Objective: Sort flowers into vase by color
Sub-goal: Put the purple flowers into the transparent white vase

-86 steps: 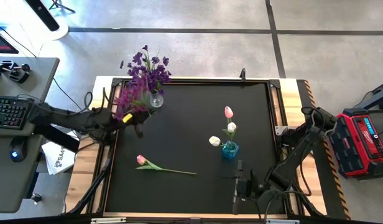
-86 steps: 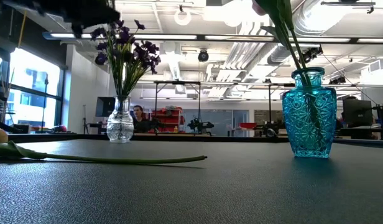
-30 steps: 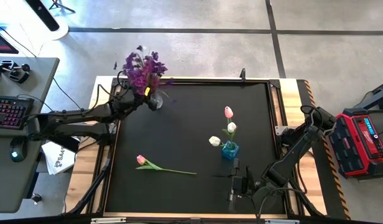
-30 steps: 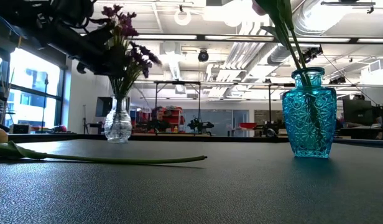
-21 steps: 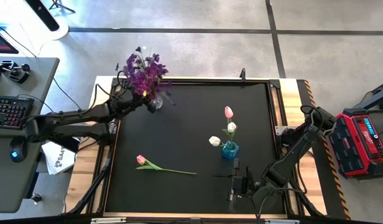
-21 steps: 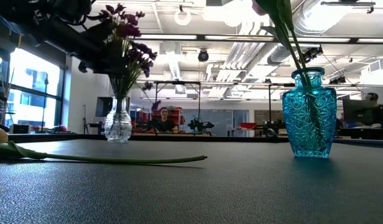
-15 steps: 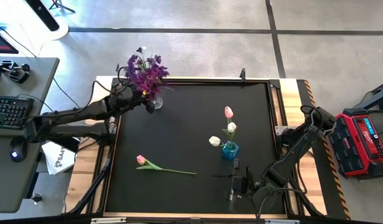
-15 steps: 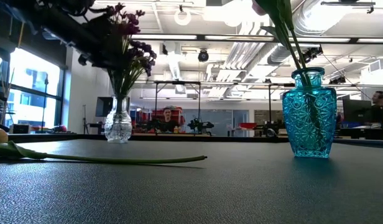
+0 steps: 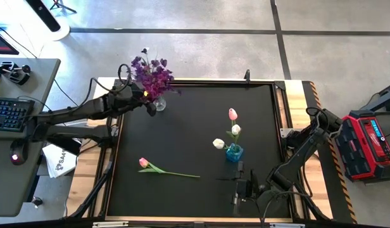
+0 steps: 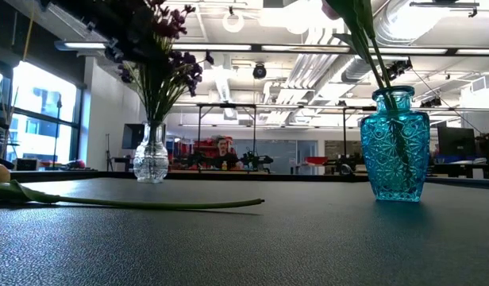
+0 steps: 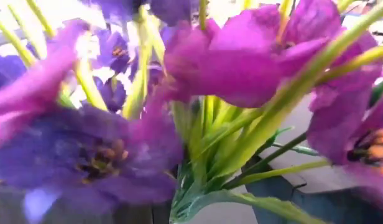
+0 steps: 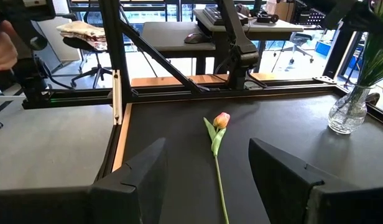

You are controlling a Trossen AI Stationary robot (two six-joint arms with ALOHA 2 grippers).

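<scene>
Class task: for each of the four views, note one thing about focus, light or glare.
Left wrist view: purple flowers fill the frame, too close, blurred. Low view: bright ceiling lights and left window; blue vase sharp, mat foreground soft. Right wrist view: the pink tulip is clear between the right pincer's dark fingers. High view: evenly lit, weak shadows on the black mat.

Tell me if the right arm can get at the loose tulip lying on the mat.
Probably yes. The right gripper is open and faces the pink tulip, which lies alone on bare mat. Nothing stands between them; the blue vase sits off to the side.
</scene>
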